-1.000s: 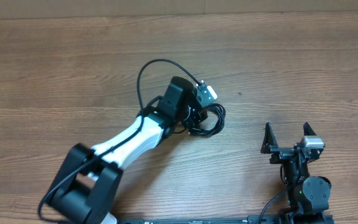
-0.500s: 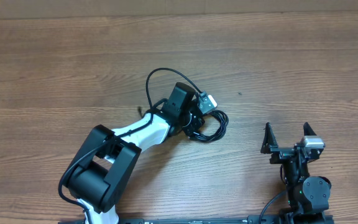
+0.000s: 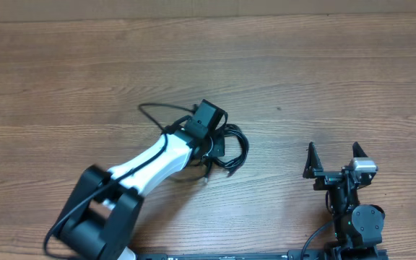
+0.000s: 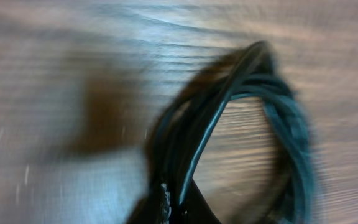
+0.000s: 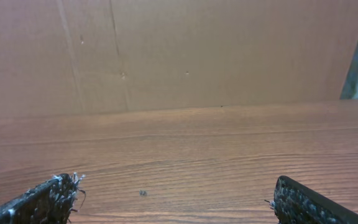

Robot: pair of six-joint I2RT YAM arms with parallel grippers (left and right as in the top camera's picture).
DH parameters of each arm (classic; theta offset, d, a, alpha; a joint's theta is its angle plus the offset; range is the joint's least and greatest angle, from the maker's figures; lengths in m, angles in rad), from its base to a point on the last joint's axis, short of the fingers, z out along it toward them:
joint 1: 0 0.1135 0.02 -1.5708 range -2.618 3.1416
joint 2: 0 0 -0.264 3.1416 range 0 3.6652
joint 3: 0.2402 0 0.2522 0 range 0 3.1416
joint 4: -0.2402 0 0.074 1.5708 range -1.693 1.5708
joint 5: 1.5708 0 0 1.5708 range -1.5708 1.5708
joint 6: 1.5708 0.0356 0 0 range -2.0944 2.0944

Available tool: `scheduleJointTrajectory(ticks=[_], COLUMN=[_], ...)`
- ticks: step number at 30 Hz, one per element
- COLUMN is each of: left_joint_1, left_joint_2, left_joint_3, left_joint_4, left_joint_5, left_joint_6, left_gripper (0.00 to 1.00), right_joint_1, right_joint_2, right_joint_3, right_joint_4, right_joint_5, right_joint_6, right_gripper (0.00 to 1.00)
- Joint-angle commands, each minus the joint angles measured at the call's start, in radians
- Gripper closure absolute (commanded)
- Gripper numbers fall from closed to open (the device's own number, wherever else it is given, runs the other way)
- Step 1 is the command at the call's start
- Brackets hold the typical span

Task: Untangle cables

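left gripper [image 4: 174,210] pinched tight on the cables [image 3: 237,148], strands curving round in a loop from between its fingertips (wrist view badly blurred) | cables bunched in a loose loop mid-table [image 3: 338,65], under that arm's wrist | right gripper [image 3: 334,150] spread wide, holding nothing, well apart from the bundle

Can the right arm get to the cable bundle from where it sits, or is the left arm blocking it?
Probably yes, if its reach allows. The right pincer stands open, with bare table between it and the cables. The left pincer is shut on them from the far side, so the loops facing the right arm look exposed.
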Motion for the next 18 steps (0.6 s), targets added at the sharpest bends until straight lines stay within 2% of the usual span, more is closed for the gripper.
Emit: scheduleJointTrajectory(ticks=[1,2,4,8,10,11,18], left_joint_1=[0.007,0.007,0.007,0.009,0.006,0.006,0.005], left_joint_2=[-0.107,-0.117,-0.126,-0.119,-0.114,-0.112,-0.096], left_joint_3=[-0.001,-0.001,-0.001,-0.002,-0.002,-0.002,-0.003], left_joint_4=[0.01,0.013,0.013,-0.015,-0.041,-0.05,-0.065], left_joint_5=[0.039,0.04,0.033,-0.015,-0.053,-0.058,0.084], left_joint_6=[-0.336,-0.335,-0.304,-0.058,0.019,0.028,0.024], left_gripper=[0.59,0.36,0.0,0.04,0.05,0.0,0.0], right_joint_1=[-0.003,-0.003,-0.003,-0.003,-0.003,-0.003,-0.003], right_joint_2=[-0.005,-0.005,-0.005,-0.005,-0.005,-0.005,-0.005], right_joint_3=[-0.011,-0.011,-0.011,-0.011,-0.011,-0.011,-0.011], right_joint_4=[0.004,0.004,0.004,0.004,0.004,0.004,0.004], right_joint_5=[0.003,0.003,0.003,0.003,0.003,0.003,0.003], right_joint_6=[-0.003,-0.003,-0.003,-0.003,-0.003,-0.003,-0.003], right_gripper=[0.0,0.0,0.0,0.0,0.0,0.0,0.0])
